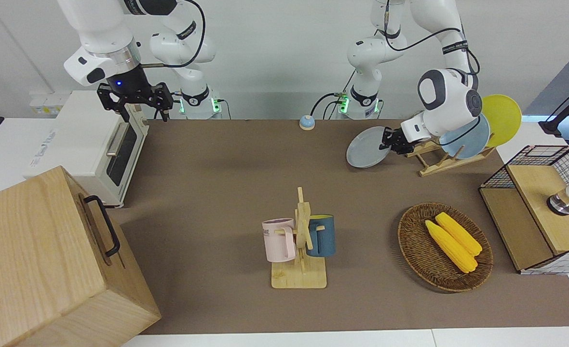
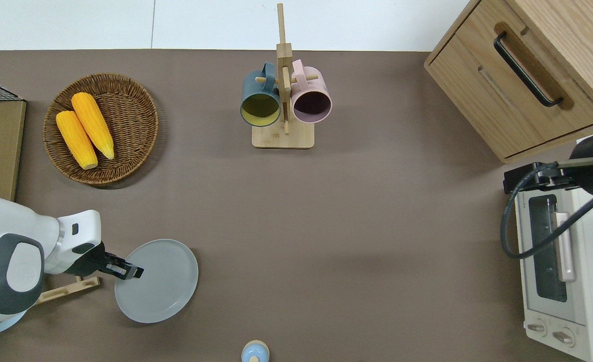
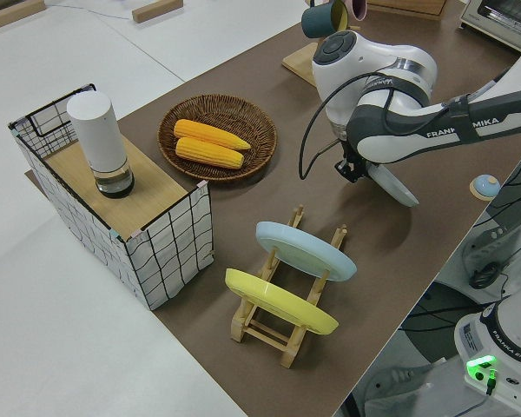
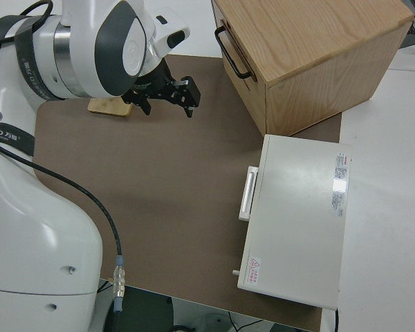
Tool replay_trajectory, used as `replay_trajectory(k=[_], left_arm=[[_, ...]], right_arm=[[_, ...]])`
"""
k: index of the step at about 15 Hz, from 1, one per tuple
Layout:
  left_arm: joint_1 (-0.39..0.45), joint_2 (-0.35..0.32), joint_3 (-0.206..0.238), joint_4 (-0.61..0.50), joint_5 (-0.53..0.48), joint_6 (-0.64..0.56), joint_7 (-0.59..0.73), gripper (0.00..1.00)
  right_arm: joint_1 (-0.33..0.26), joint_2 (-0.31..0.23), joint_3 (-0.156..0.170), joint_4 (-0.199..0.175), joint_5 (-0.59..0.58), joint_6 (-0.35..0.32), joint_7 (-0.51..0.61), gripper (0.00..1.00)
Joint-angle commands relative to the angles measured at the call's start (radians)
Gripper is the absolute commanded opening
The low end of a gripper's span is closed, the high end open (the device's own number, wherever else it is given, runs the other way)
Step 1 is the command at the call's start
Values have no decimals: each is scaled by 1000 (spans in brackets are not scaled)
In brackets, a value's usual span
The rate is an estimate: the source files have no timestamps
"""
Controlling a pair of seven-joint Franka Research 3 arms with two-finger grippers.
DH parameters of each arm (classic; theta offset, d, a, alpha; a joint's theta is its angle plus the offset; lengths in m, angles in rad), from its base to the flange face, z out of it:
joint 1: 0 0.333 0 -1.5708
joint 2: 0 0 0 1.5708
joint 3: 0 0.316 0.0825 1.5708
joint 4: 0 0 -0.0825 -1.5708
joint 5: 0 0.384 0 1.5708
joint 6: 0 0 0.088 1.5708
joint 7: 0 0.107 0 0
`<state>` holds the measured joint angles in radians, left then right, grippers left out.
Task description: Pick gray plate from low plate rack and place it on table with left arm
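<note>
I've got the left gripper (image 2: 134,272) clamped on the gray plate's (image 2: 161,281) rim, plate tilted and clear of the rack (image 1: 441,161), just beside it over the table (image 2: 326,226). Right arm's parked, its fingers spread apart.

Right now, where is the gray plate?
The gray plate is out of the low plate rack, held tilted by the left gripper beside the rack, toward the left arm's end of the table.
</note>
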<state>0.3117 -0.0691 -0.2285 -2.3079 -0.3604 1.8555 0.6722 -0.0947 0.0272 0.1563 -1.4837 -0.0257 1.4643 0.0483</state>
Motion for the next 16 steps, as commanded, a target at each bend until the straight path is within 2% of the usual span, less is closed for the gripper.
replay_trajectory(k=[1,4,5,6,16], left_arm=[[7,14,0,-13,-17,43,26,149],[6,15,0,-13,-9,54,26,600],[6,15,0,-12,-8,56,26,857],[7,14,0,-12,-8,60,26,986],[9,14,0,62,-3,102,-37,991]], right_arm=[[7,0,-6,6,3,-1,4,983],[7,0,-6,6,3,-1,4,983],[7,0,-6,6,3,-1,4,983],[7,0,-6,6,3,-1,4,983],[7,0,-6,6,3,-1,4,983]])
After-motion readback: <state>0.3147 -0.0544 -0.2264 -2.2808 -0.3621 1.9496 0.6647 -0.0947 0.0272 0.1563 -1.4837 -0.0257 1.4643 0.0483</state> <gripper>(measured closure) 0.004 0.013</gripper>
